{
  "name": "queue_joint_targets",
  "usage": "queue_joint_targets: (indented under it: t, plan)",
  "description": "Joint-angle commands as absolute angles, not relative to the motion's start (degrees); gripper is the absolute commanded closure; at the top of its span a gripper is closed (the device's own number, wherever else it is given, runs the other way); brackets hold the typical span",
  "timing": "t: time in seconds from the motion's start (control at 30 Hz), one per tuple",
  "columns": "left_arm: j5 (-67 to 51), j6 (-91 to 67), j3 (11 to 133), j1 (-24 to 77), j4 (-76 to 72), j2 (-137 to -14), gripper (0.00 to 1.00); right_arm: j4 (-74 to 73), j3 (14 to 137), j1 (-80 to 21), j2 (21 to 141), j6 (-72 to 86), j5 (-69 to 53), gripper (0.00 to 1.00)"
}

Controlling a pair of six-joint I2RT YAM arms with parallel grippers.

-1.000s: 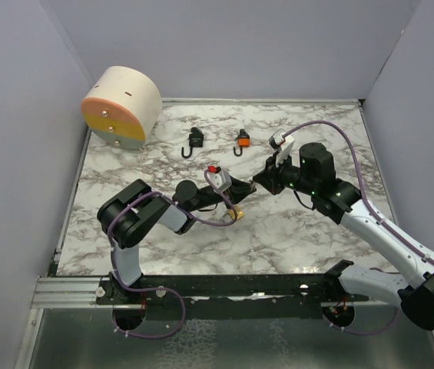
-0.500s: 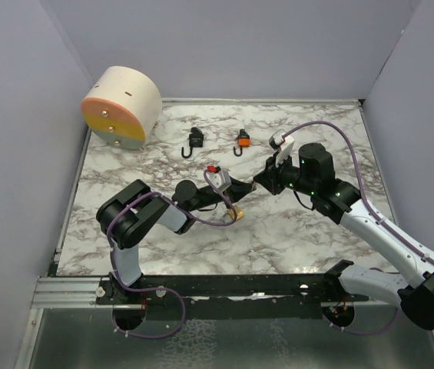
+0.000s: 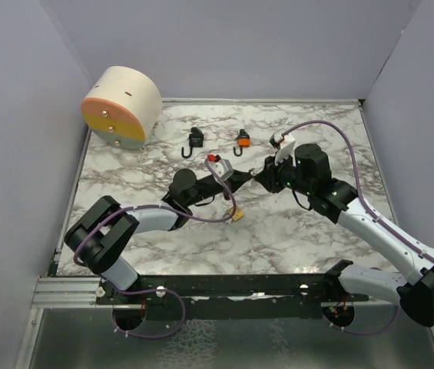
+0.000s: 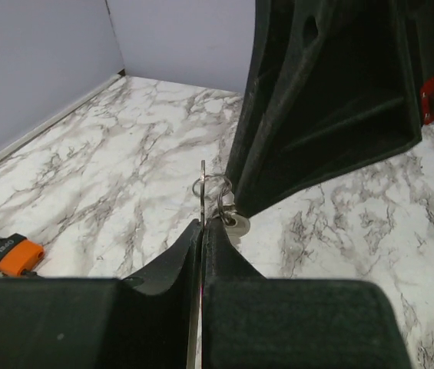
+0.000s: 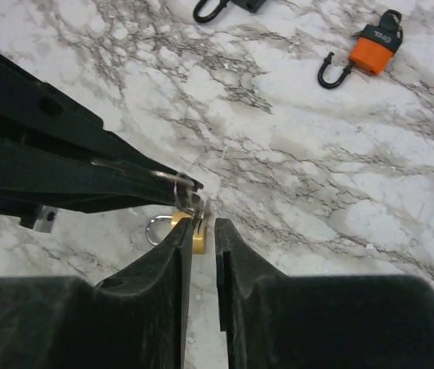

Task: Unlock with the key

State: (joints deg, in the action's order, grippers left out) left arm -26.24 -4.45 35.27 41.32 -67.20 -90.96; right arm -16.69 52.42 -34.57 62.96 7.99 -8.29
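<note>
My left gripper [image 4: 203,223] is shut on the key [image 4: 202,183], a thin blade seen edge-on, with its ring [image 4: 215,184] hanging past the tips. In the top view the left gripper [image 3: 247,179] meets my right gripper [image 3: 260,178] tip to tip above the table's middle. My right gripper [image 5: 201,224] stands slightly open, its left tip against the keyring [image 5: 180,184] and the narrow gap bare. A brass padlock [image 5: 199,244] lies on the marble just below the tips; in the top view the padlock [image 3: 238,217] rests alone, held by neither gripper.
An orange padlock [image 3: 242,139] and a black padlock [image 3: 194,138] lie at the back centre of the marble table [image 3: 309,231]. A round cream and orange box [image 3: 120,106] stands at the back left corner. Grey walls close three sides.
My left gripper has closed fully on the key, and its arm has stretched out lower with the elbow swung left. The right jaws have parted a little.
</note>
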Motion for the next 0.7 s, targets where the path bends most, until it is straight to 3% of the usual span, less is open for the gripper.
queue_joint_targets:
  t: [0.0,0.1,0.37,0.67]
  plan:
    - [-22.31,-1.81,41.66,40.91,-48.96,-86.18,1.00,-18.00,52.34,-34.35,63.27,10.21,-2.33,0.73]
    - [-21.97,-0.83,44.22,40.95,-41.04,-84.95,1.00,-15.87,51.05,-34.33,60.30,11.10,-0.10,0.61]
    - [-28.18,-1.77,47.70,40.24,-30.36,-83.72,1.00,-4.64,45.40,-32.92,52.31,11.71,0.58,0.61]
    - [-32.61,-7.23,46.41,39.03,-28.59,-82.72,1.00,3.27,44.91,-29.94,57.88,14.04,-11.51,0.61]
